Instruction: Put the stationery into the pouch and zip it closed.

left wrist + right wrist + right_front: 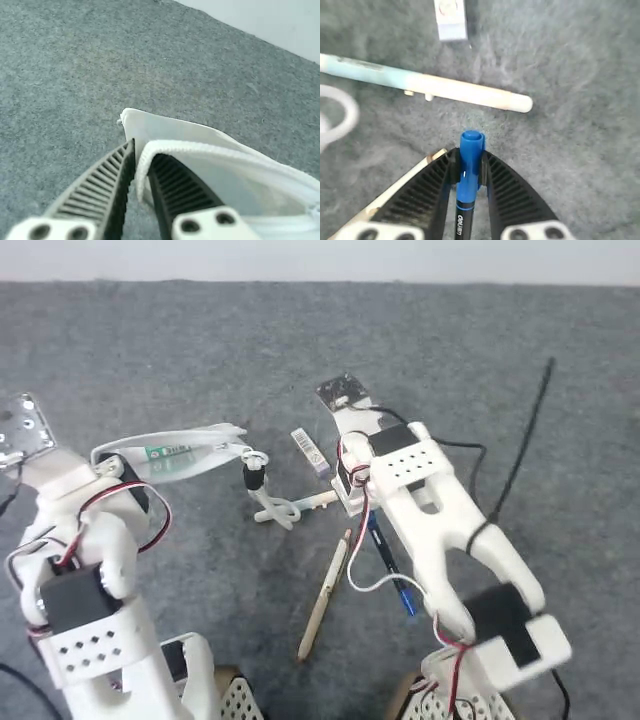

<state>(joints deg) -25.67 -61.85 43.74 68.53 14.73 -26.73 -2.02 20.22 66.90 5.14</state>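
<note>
The left gripper [141, 156] was pinching one end of the pouch [210, 160]. Its ribbed fingers [102, 185] were pressed together on the zip-edged rim. The pouch ran off the edge of the left wrist view, so its far end was cut off there.

In the high view the pouch [170, 455] lay at the left middle of the frame, with its gripped end tucked behind the left arm. Something with green print showed through its clear side, too blurred to identify. A small ring [256, 458] sat at the pouch's right tip. How far the zip stood open could not be made out.

The right gripper [470, 156] was clamped on the blue pen [471, 142], just behind its blunt end. The barrel below that was partly hidden between the fingers. In the high view the blue pen [405, 598] pointed toward the lower right, and its front end lay clear of the right arm.

On the grey mat [200, 350] near the centre of the frame lay a white pen [312, 502]. The right wrist view showed it just beyond the blue pen's tip and apart from it. An eraser [310, 452] sat above the white pen, cut off by the frame edge in the right wrist view.

A pencil [325, 595] slanted toward the lower centre, left of the blue pen. A white loop [275, 512] lay beside the white pen's left end, and whether the two touched was unclear. A black cable [520, 455] ran along the right side.
</note>
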